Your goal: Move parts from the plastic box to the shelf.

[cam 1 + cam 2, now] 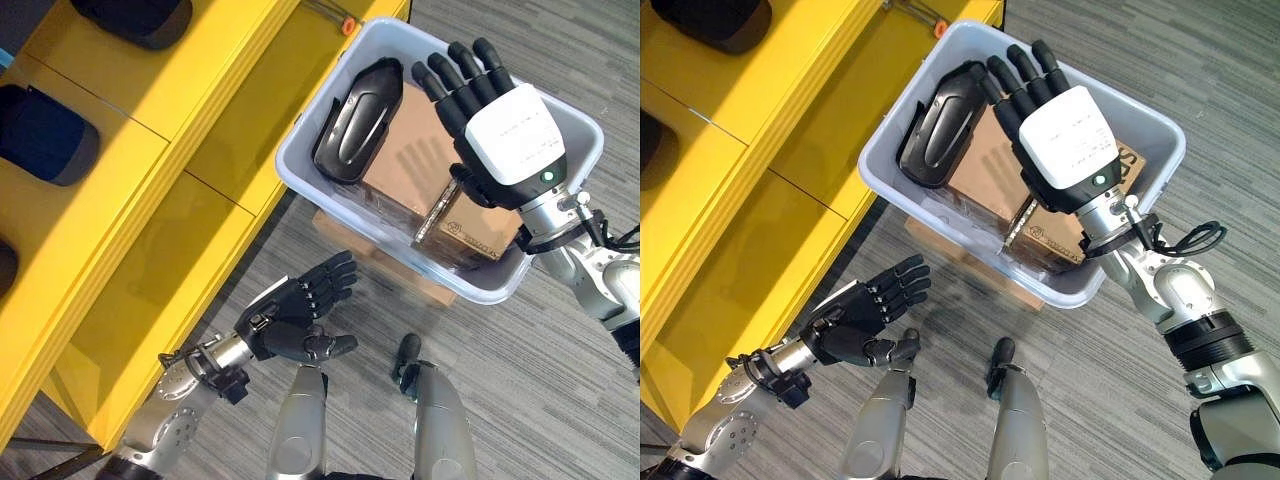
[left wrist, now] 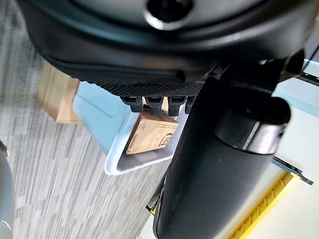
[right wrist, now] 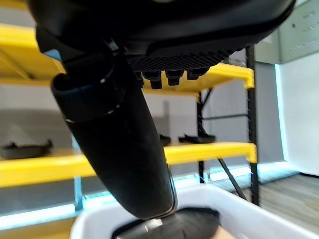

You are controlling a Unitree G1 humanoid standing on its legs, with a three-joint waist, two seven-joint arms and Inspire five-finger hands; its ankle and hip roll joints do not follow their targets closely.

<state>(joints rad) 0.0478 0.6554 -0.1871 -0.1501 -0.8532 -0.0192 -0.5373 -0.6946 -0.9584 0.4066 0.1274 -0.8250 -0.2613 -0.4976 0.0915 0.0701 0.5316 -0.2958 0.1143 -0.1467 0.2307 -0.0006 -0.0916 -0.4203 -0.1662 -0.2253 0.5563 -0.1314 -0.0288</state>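
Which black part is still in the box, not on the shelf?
The glossy black part against the box's shelf-side wall, beside the right hand.

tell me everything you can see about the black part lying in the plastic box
The black part is a long, rounded shell with a glossy plastic look and a raised ridge along its length. It lies tilted in the pale plastic box, along the wall nearest the yellow shelf, resting partly on a brown cardboard carton. The right hand hovers open over the box beside it; whether its fingers touch the part cannot be told.
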